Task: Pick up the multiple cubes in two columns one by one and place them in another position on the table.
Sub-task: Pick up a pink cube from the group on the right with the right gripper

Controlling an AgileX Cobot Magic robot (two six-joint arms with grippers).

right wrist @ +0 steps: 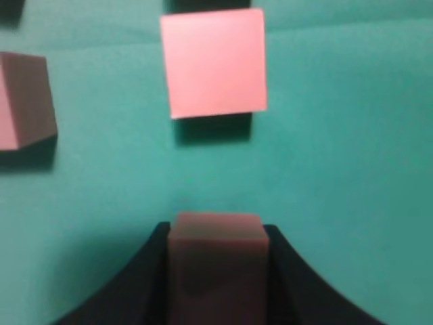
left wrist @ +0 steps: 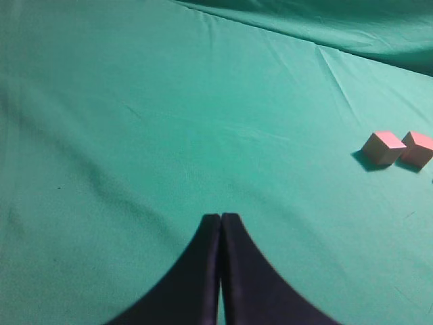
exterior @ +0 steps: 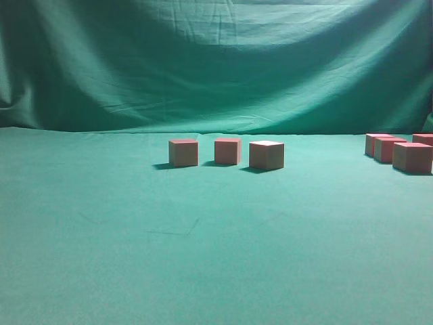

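Three pinkish cubes stand in a row mid-table in the exterior view: left, middle, right. A cluster of cubes sits at the right edge. Neither gripper shows in that view. My left gripper is shut and empty over bare green cloth; two cubes lie far to its right. My right gripper is shut on a cube. Another cube lies just ahead of it on the table, and one more at the left edge.
A draped green cloth backdrop rises behind the table. Its fold also crosses the top right of the left wrist view. A dark corner of a further cube shows at the top left of the right wrist view.
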